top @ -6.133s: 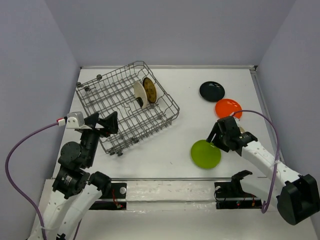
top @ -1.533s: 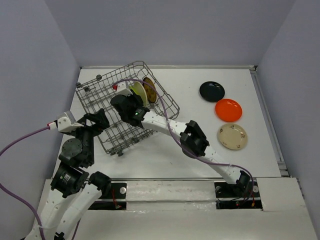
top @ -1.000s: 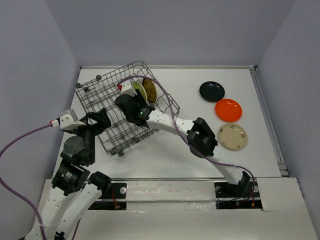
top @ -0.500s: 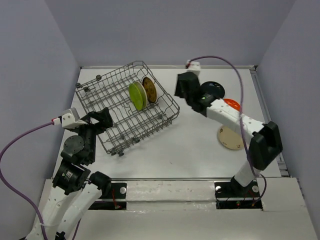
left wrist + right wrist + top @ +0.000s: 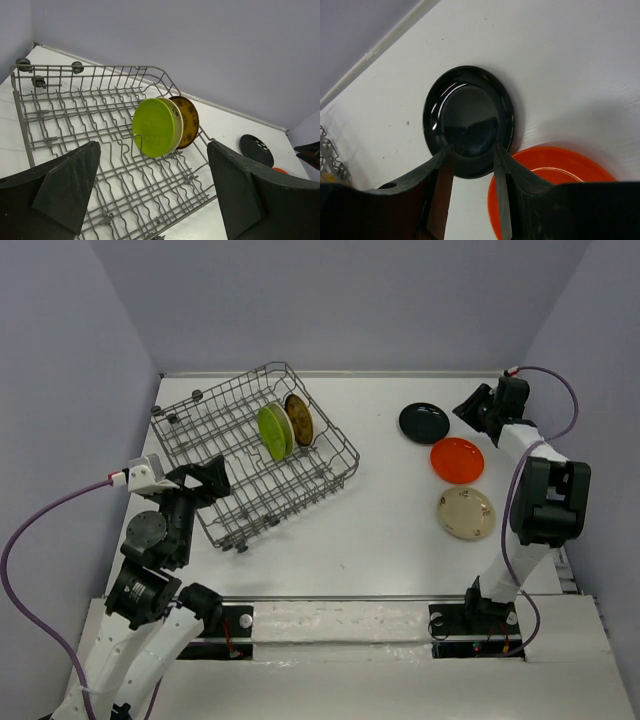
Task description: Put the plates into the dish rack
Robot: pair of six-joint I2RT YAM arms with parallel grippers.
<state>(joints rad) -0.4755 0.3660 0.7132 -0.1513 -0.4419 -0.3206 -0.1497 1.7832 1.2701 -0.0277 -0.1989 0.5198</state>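
The grey wire dish rack (image 5: 225, 455) sits at the back left. In it stand a lime green plate (image 5: 270, 432), a cream plate (image 5: 177, 125) right behind it, and a brown-yellow patterned plate (image 5: 299, 418). A black plate (image 5: 424, 422), an orange plate (image 5: 457, 460) and a beige plate (image 5: 466, 513) lie flat on the table at the right. My right gripper (image 5: 463, 412) is open and empty, and hovers just to the right of the black plate (image 5: 468, 120), beside the orange plate (image 5: 555, 172). My left gripper (image 5: 207, 483) is wide open and empty at the rack's near left side.
The rack (image 5: 75, 115) fills the left wrist view, with small dark feet (image 5: 23, 63) at its far corner. The table's raised back edge (image 5: 395, 35) runs just behind the black plate. The right wall stands close to my right arm (image 5: 545, 490).
My right arm has swung from the rack across to the far right, beside the black plate. The lime green plate stays standing in the rack. My left arm has barely moved.
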